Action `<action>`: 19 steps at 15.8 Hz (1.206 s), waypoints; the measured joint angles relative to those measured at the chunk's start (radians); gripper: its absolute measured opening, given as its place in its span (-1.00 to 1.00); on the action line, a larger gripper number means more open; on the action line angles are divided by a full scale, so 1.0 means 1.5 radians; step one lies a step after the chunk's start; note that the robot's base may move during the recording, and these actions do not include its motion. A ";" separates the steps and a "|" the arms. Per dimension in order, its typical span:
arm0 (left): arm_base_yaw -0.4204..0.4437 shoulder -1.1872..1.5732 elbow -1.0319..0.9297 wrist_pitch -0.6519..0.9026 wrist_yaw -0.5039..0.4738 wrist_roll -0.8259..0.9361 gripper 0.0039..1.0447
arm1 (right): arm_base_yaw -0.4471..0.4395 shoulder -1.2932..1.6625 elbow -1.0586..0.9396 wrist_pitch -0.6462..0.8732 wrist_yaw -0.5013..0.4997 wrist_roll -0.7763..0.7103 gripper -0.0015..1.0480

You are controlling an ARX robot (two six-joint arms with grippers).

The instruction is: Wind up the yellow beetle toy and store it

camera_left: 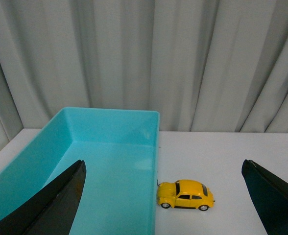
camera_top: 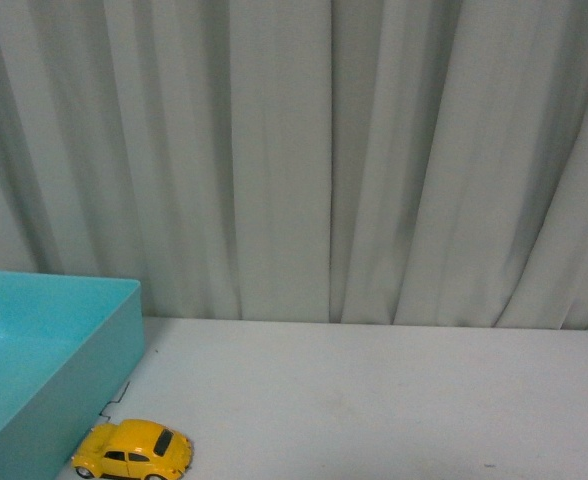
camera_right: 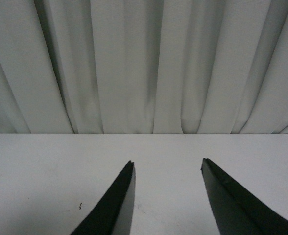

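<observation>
The yellow beetle toy (camera_top: 132,451) stands on its wheels on the white table, its nose touching or nearly touching the side wall of a turquoise bin (camera_top: 84,360). In the left wrist view the yellow beetle toy (camera_left: 185,194) lies between and beyond the wide-spread black fingers of my left gripper (camera_left: 163,166), which is open and holds nothing. My right gripper (camera_right: 167,164) is open over bare table, with no toy in that view. Neither arm shows in the front view.
The turquoise bin (camera_left: 109,161) looks empty inside. A white table (camera_top: 394,400) runs to a grey curtain (camera_top: 324,150) at the back. A small dark speck (camera_right: 80,206) marks the tabletop near my right gripper.
</observation>
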 joint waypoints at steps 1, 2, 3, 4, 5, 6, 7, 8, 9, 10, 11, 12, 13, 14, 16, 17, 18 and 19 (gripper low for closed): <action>0.000 0.000 0.000 0.000 0.000 0.000 0.88 | 0.000 0.000 0.000 0.000 0.000 0.000 -0.02; 0.000 0.000 0.000 0.000 0.000 0.000 0.88 | 0.000 0.000 0.000 0.000 0.000 0.000 0.22; 0.000 0.000 0.000 0.000 0.000 0.000 0.88 | 0.000 0.000 0.000 0.000 0.000 0.000 0.43; 0.000 0.000 0.000 0.000 0.000 0.000 0.88 | 0.000 0.000 0.000 0.000 0.000 0.000 0.67; 0.000 0.000 0.000 0.000 0.000 0.000 0.88 | 0.000 0.000 0.000 0.000 0.000 0.000 0.90; 0.000 0.000 0.000 0.000 0.000 0.000 0.88 | 0.000 0.000 0.000 0.000 0.000 0.000 0.87; -0.028 0.035 0.034 -0.101 -0.072 -0.041 0.88 | 0.000 0.000 0.000 0.000 0.000 0.000 0.87; -0.053 0.172 0.094 -0.158 -0.175 -0.132 0.88 | 0.000 0.000 0.000 0.000 -0.001 0.000 0.87; -0.041 0.285 0.137 -0.102 -0.240 -0.200 0.88 | 0.000 0.000 0.000 0.001 -0.001 0.000 0.87; -0.036 0.382 0.182 -0.026 -0.262 -0.243 0.88 | -0.001 0.000 0.000 0.000 0.000 0.000 0.87; -0.050 0.458 0.220 0.036 -0.258 -0.244 0.88 | -0.001 0.000 0.000 0.000 0.000 0.000 0.87; -0.069 0.548 0.262 0.093 -0.247 -0.226 0.88 | -0.001 0.000 0.000 0.001 0.001 0.000 0.87; -0.086 0.623 0.294 0.128 -0.230 -0.192 0.88 | -0.001 0.001 0.000 -0.001 -0.001 0.000 0.87; -0.102 0.699 0.330 0.154 -0.202 -0.143 0.88 | -0.001 0.001 0.000 0.000 0.000 0.000 0.87; -0.133 0.817 0.415 0.169 -0.142 -0.022 0.88 | -0.001 0.001 0.000 0.000 0.000 0.000 0.87; -0.152 0.871 0.465 0.155 -0.099 0.057 0.88 | -0.001 0.001 0.000 0.000 0.000 0.000 0.87; -0.169 0.918 0.506 0.124 -0.057 0.146 0.88 | -0.001 0.001 0.000 0.000 0.000 0.000 0.87; -0.178 0.954 0.539 0.075 -0.020 0.221 0.88 | -0.001 0.001 0.000 0.000 0.000 0.000 0.87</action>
